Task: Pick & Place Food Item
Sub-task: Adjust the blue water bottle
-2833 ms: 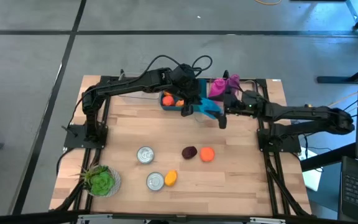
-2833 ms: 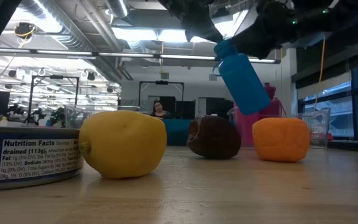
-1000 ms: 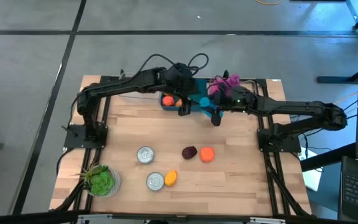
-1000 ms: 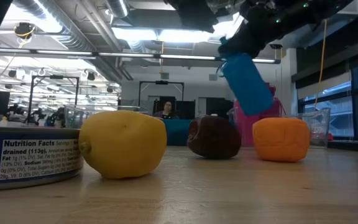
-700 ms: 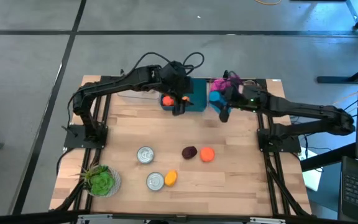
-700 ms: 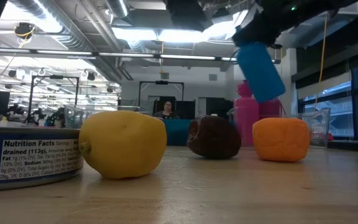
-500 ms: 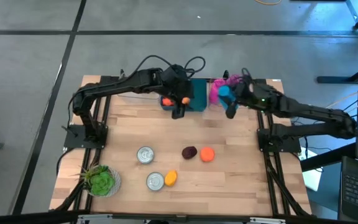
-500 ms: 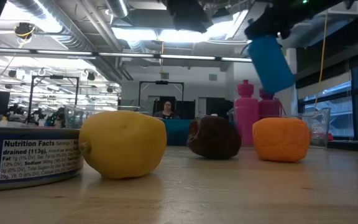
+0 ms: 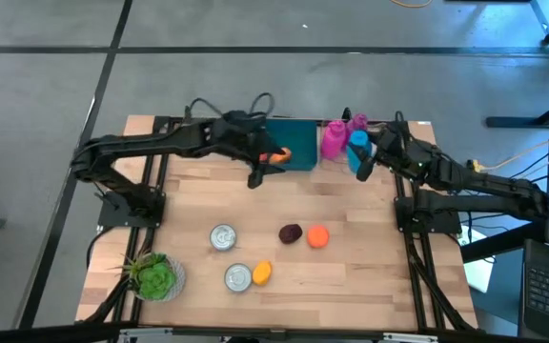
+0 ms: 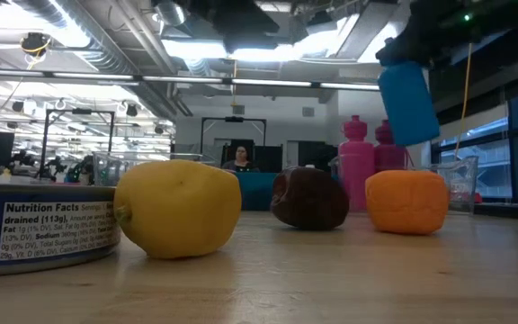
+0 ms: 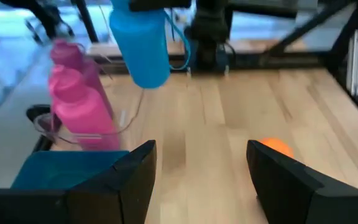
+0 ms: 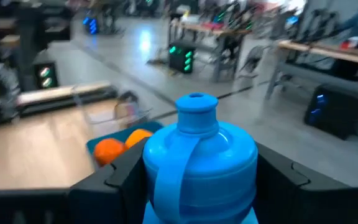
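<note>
A blue bottle [image 9: 356, 151] hangs over the table's far right corner, next to two pink bottles [image 9: 334, 139], with my right gripper [image 9: 364, 162] shut on it. It also shows in the low view [image 10: 407, 101]. My left gripper [image 9: 254, 177] hovers open and empty just in front of the teal bin [image 9: 298, 157], which holds an orange fruit [image 9: 276, 155]. Resting on the wood nearer the front are a dark purple fruit [image 9: 291, 233], an orange [image 9: 318, 236] and a lemon [image 9: 262, 272]. My right gripper pinches the blue bottle's upper body [image 12: 153, 186], just below the shoulder, between its two fingers [image 12: 114, 183], one on each side. The fingers come about level from the table's right side. The bottle hangs nearly upright, cap up, its bottom [image 10: 414, 137] clear of the table.
Two tin cans [image 9: 222, 236] [image 9: 239, 276] and a green potted succulent stand at the front left. A clear cup [image 11: 48, 121] sits by the pink bottles. Bare wood lies between the bin and the fruits.
My right gripper has carried the blue bottle from over the teal bin toward the table's right edge, to beside the pink bottles, and the bottle has tipped more upright. My left gripper has drawn back from over the bin toward the table's left and near side.
</note>
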`<action>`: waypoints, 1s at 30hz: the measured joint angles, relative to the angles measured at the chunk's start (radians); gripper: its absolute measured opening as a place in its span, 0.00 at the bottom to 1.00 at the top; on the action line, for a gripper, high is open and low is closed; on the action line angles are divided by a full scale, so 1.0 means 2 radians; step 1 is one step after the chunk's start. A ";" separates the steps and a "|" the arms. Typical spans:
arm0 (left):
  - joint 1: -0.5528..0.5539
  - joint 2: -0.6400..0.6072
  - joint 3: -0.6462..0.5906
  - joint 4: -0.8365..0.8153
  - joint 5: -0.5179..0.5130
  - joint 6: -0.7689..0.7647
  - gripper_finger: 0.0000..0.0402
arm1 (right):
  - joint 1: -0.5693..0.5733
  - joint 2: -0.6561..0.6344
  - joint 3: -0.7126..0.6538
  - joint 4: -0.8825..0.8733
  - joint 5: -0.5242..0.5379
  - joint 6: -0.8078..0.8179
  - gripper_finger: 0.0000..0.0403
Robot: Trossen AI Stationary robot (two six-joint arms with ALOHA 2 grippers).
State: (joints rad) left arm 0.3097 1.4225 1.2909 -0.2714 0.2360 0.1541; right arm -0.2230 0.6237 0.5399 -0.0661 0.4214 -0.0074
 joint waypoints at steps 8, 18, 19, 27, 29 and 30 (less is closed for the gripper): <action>-0.001 -0.098 -0.180 0.185 -0.014 -0.035 0.59 | 0.000 -0.031 -0.092 0.118 0.063 -0.004 0.52; -0.005 -0.111 -0.290 0.336 -0.016 -0.059 0.59 | -0.020 -0.020 -0.148 0.239 0.075 -0.027 0.52; -0.005 -0.111 -0.292 0.335 -0.016 -0.061 0.59 | -0.024 -0.018 -0.148 0.238 0.074 -0.027 0.52; -0.016 -0.111 -0.294 0.336 -0.017 -0.070 0.59 | -0.055 0.032 -0.148 0.289 0.060 -0.042 0.52; -0.020 -0.111 -0.294 0.336 -0.017 -0.070 0.59 | -0.062 0.048 -0.148 0.301 0.054 -0.042 0.52; -0.022 -0.111 -0.294 0.336 -0.017 -0.070 0.59 | -0.065 0.058 -0.148 0.309 0.050 -0.041 0.52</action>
State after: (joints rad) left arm 0.2667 1.2003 0.7036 0.4015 0.2028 0.0139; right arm -0.3528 0.7388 0.2440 0.5511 0.5214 -0.0902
